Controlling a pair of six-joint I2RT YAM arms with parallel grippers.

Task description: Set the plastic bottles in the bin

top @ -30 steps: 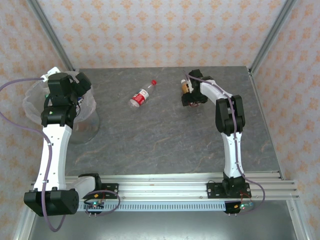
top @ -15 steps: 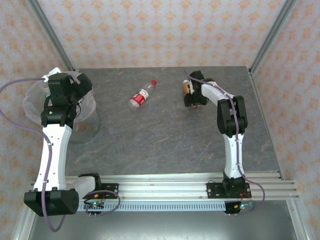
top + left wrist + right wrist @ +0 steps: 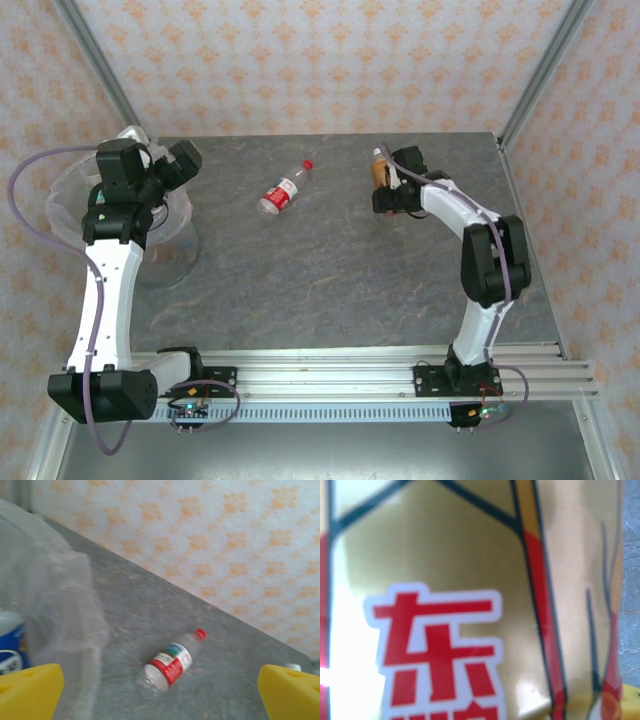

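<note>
Far right on the tabletop, the right end effector, closed on the brown-labelled bottle, may drop it short of the bin if thin plastic buckles.

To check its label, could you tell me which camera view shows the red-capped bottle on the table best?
The left wrist view: the red-capped bottle lies whole and near, its red label and cap distinct. The top external view shows it whole too, but small.
</note>
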